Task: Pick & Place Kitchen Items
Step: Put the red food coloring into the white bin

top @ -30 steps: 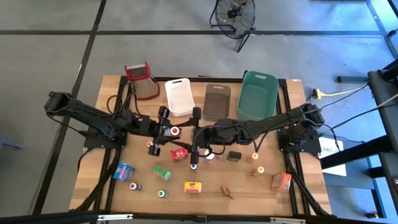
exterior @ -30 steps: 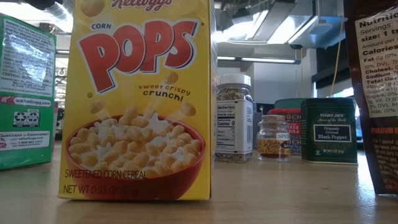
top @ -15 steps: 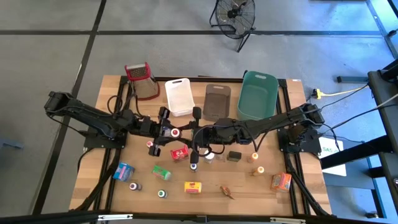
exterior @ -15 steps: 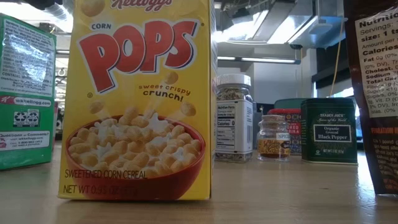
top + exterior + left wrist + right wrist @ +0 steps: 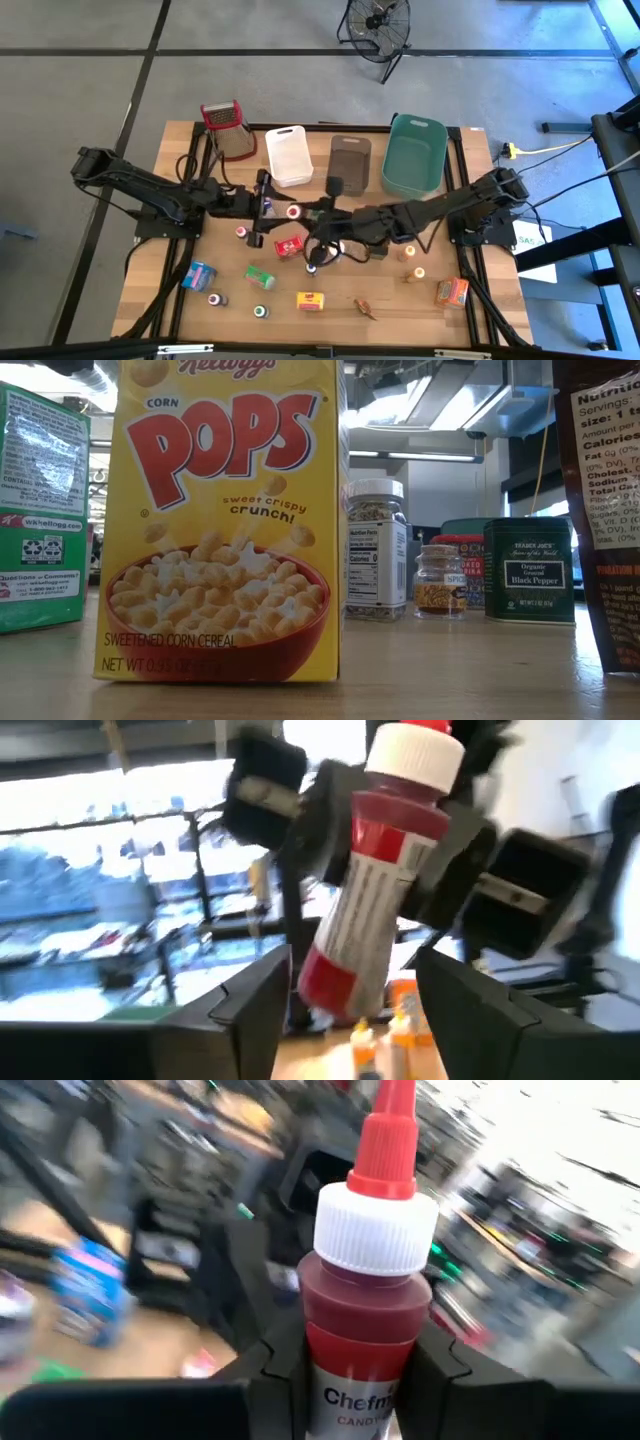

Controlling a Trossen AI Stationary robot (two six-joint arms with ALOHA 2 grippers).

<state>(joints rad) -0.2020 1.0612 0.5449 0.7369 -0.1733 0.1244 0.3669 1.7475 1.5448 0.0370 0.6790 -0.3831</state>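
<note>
A small red bottle (image 5: pixel 293 212) with a white cap and a red nozzle is lifted above the middle of the table, between the two grippers. My right gripper (image 5: pixel 305 220) is shut on it; in its wrist view (image 5: pixel 358 1380) the bottle (image 5: pixel 370 1300) fills the centre. My left gripper (image 5: pixel 264 208) is open. In its wrist view (image 5: pixel 355 1010) its fingers stand apart on either side of the lower end of the bottle (image 5: pixel 375 880). Other small groceries lie on the near half of the table: a red box (image 5: pixel 288 247), a green box (image 5: pixel 260 277), a yellow box (image 5: pixel 310 300). My right gripper pinches the red bottle between its two fingers (image 5: pixel 285 1370) on the body just below the white cap (image 5: pixel 345 1342). The cap and nozzle stick out past the fingers. The bottle is lifted clear of the table and shows tilted in the left wrist view.
White (image 5: pixel 288 155), brown (image 5: pixel 349 162) and green (image 5: pixel 413 153) tubs and a mesh grater (image 5: pixel 228 128) stand along the far edge. A blue box (image 5: pixel 198 275), an orange box (image 5: pixel 451 291), a dark tin (image 5: pixel 377 251) and tiny bottles are scattered near. The low view shows a cereal box (image 5: pixel 225 520).
The red bottle has shifted a little toward the table's right, away from the left gripper, carried by the right gripper. The right forearm has swung toward the near edge.
</note>
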